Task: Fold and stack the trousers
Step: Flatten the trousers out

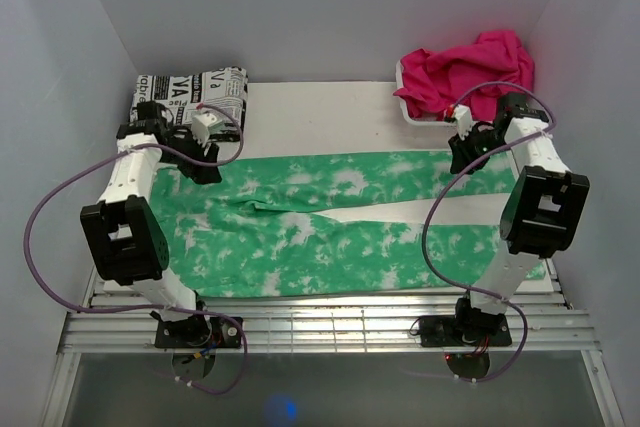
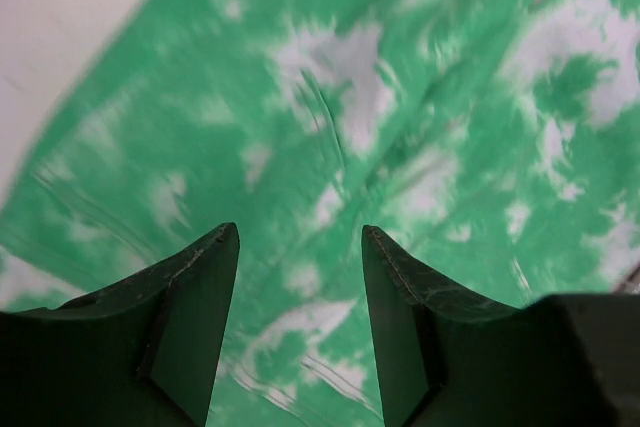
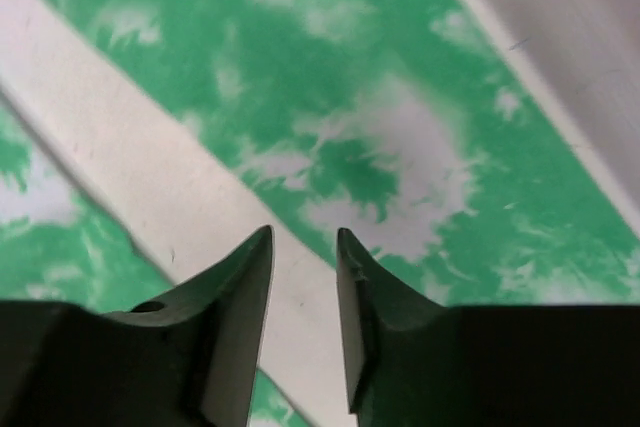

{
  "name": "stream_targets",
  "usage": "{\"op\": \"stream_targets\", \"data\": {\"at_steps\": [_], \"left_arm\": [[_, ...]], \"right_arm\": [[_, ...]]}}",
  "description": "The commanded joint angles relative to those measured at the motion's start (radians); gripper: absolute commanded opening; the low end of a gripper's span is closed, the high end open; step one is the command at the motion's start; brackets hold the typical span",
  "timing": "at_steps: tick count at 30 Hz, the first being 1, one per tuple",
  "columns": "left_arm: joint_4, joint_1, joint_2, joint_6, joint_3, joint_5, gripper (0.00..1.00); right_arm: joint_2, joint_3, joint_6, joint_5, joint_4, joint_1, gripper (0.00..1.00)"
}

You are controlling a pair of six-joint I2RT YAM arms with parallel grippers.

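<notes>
The mint green tie-dye trousers lie spread flat across the table, waist at the left, two legs running right with a white wedge of table between them. My left gripper hovers over the far left part of the cloth, jaws open and empty. My right gripper hovers over the far leg near its right end, jaws open a little and empty, above the inner edge of that leg.
A folded black-and-white newsprint cloth lies at the back left. A hot-pink cloth is heaped on a white tray at the back right. Grey walls close in on three sides. A slatted rail runs along the near edge.
</notes>
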Motion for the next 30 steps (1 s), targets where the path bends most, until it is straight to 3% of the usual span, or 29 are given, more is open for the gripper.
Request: {"op": "stream_targets", "data": {"at_steps": [1, 3, 6, 13, 20, 25, 30], "left_arm": [[-0.143, 0.065, -0.043, 0.082, -0.096, -0.034, 0.63], [-0.207, 0.115, -0.035, 0.099, -0.134, -0.041, 0.58], [-0.234, 0.239, -0.032, 0.113, -0.198, -0.037, 0.53], [-0.027, 0.256, 0.090, 0.027, -0.335, -0.236, 0.48], [0.035, 0.256, 0.327, -0.080, -0.096, -0.255, 0.45], [0.033, 0.256, 0.373, -0.082, 0.008, -0.267, 0.45], [-0.045, 0.258, 0.333, 0.025, 0.025, -0.217, 0.51]], "right_arm": [[-0.127, -0.144, -0.305, 0.046, -0.256, -0.011, 0.33], [-0.195, -0.210, -0.415, 0.075, -0.300, -0.014, 0.29], [-0.235, -0.325, -0.448, 0.110, -0.350, -0.014, 0.26], [-0.177, -0.482, -0.339, 0.138, -0.140, -0.011, 0.24], [-0.085, -0.467, -0.224, 0.124, 0.014, 0.002, 0.24], [-0.053, -0.427, -0.150, 0.144, 0.143, 0.005, 0.25], [-0.077, -0.373, -0.153, 0.062, 0.069, 0.015, 0.28]]}}
